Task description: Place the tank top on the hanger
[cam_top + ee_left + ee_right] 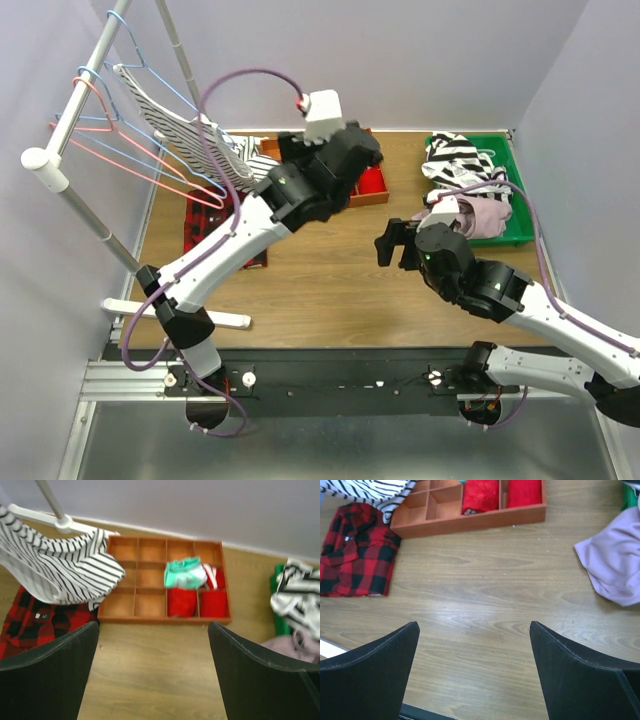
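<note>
Tank top (65,572) hanging at 10 o'clock of left gripper (152,625), fingers apart, holding nothing. It is seemingly draping over hanger (170,85). Right gripper (474,625) also gaping and empty, sitting farther off toward 4 or 5 o'clock.

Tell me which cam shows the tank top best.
Top external: the tank top shows nearly whole, hanging from the rack, lower end behind the left arm. Left wrist shows it closer but cropped at the frame's left edge. Right wrist catches only a striped corner.
</note>
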